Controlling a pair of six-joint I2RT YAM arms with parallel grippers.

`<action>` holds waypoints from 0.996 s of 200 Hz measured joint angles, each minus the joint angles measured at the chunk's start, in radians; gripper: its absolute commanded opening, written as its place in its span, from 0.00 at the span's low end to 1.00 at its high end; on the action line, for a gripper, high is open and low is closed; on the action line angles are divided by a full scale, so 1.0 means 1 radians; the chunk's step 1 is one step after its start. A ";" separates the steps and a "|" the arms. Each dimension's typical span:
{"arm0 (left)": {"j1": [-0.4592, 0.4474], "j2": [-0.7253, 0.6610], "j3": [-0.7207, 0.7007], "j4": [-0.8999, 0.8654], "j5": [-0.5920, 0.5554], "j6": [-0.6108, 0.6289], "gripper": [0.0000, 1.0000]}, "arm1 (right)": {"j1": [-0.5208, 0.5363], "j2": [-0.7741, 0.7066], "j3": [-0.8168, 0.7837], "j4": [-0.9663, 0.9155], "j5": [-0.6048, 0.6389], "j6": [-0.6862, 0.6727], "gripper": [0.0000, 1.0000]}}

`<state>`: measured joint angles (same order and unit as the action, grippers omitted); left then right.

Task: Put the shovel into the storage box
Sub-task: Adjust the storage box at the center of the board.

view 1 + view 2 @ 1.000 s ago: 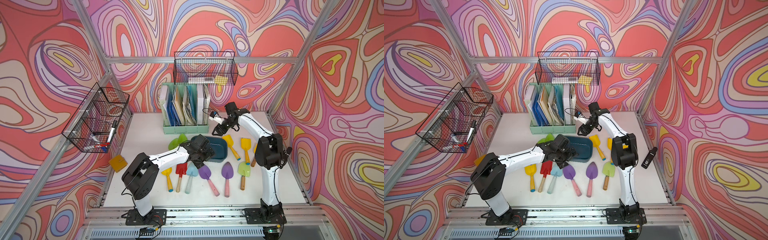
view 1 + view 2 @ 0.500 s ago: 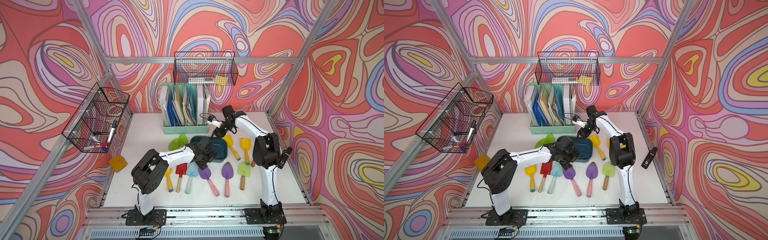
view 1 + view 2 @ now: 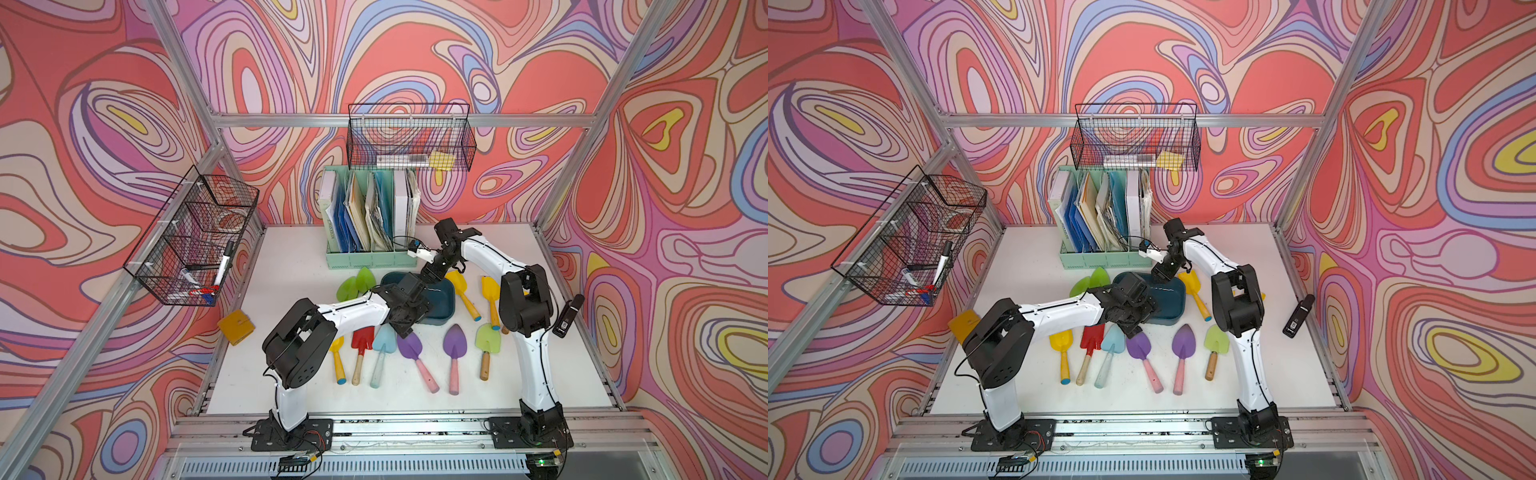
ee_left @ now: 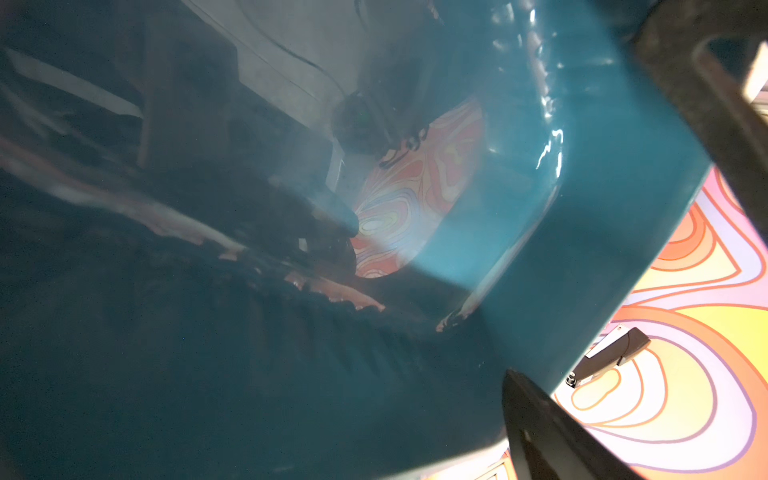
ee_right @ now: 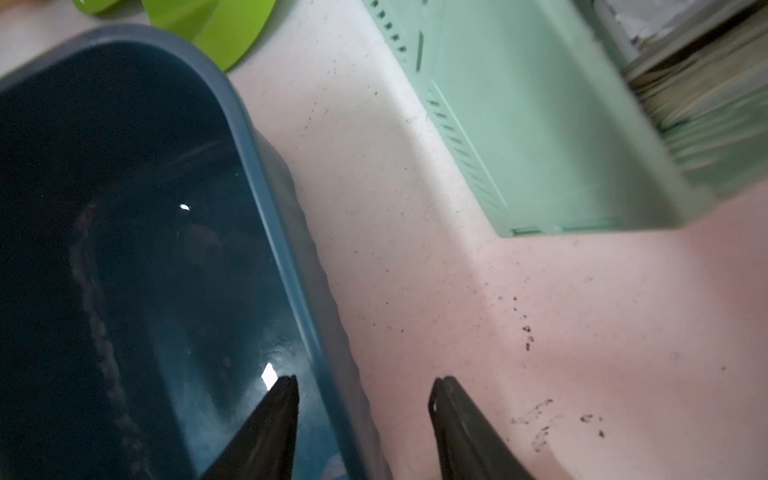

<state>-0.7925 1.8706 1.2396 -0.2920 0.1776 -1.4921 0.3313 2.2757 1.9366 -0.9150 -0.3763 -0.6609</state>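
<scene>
Storage box sits mid-surface, just in front of the mint file holder, w/ both arms at it.

Right end effector is at the box's far rim. In the right wrist cam one finger hangs over the inside and the other over bare surface. The rim runs btwn them w/ a gap showing on the outer side, so the jaws are partway apart and grip nothing.

Left end effector is at the box's near-left end. The left wrist cam shows its fingers spread wide, w/ glossy teal wall filling the view btwn them. Can't tell if either finger touches it.

Every shovel in view lies on the surface, outside the box.
- Front row, blades toward the box, handles toward the arm bases: yellow shovel (partly under the left arm), red shovel, light-blue shovel, purple shovel, second purple shovel, pale-green shovel.
- The first purple blade is just beside the left arm's wrist.
- Right of the box, btwn it and the right arm: third yellow-bladed shovel and a fourth.
- Left of the box: two green blades.
</scene>
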 measured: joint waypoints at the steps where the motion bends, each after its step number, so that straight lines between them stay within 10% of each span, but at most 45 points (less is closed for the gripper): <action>1: 0.000 0.000 0.001 0.000 0.000 0.000 0.92 | 0.000 0.000 0.000 0.002 0.001 -0.002 0.46; 59: 0.000 0.000 0.029 -0.027 -0.019 0.027 0.92 | 0.004 0.000 -0.030 0.033 0.023 0.012 0.28; 85: 0.000 0.000 0.029 -0.038 -0.024 0.039 0.92 | 0.008 0.000 -0.048 0.038 0.028 0.016 0.00; 199: 0.000 -0.122 0.078 -0.203 -0.145 0.197 0.94 | 0.023 -0.196 -0.293 0.134 0.197 0.248 0.00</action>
<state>-0.7925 1.7481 1.3178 -0.4946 0.0322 -1.2953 0.3538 2.0792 1.6440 -0.7807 -0.1795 -0.4129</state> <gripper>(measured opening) 0.936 0.082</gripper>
